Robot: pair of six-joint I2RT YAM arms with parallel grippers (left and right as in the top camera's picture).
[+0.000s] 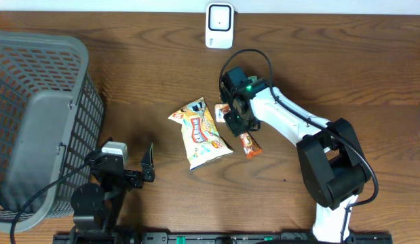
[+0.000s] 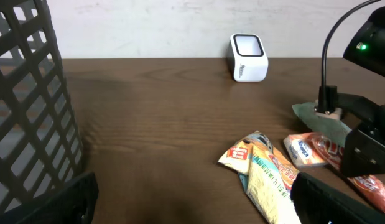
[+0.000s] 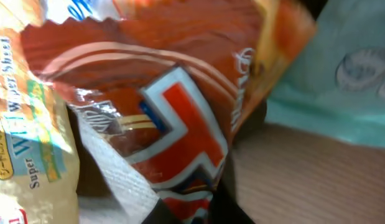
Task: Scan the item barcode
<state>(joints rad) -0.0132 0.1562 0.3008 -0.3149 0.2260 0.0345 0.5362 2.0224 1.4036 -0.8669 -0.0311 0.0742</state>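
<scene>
lying on the table (image 1: 345, 61), the orange snack packet (image 1: 250, 144) sits under the right gripper (image 1: 235, 114); its grip cannot be told. yellow bag (image 1: 201, 132) just beside; scanner (image 1: 218, 26) beyond; basket (image 1: 40, 122) far left. left gripper (image 1: 131, 163) gapes open.

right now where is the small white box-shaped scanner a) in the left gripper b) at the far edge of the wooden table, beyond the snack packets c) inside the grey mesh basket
b: the small white box-shaped scanner stands at the far edge of the wooden table, beyond the yellow snack packet and well clear of the grey mesh basket.
</scene>
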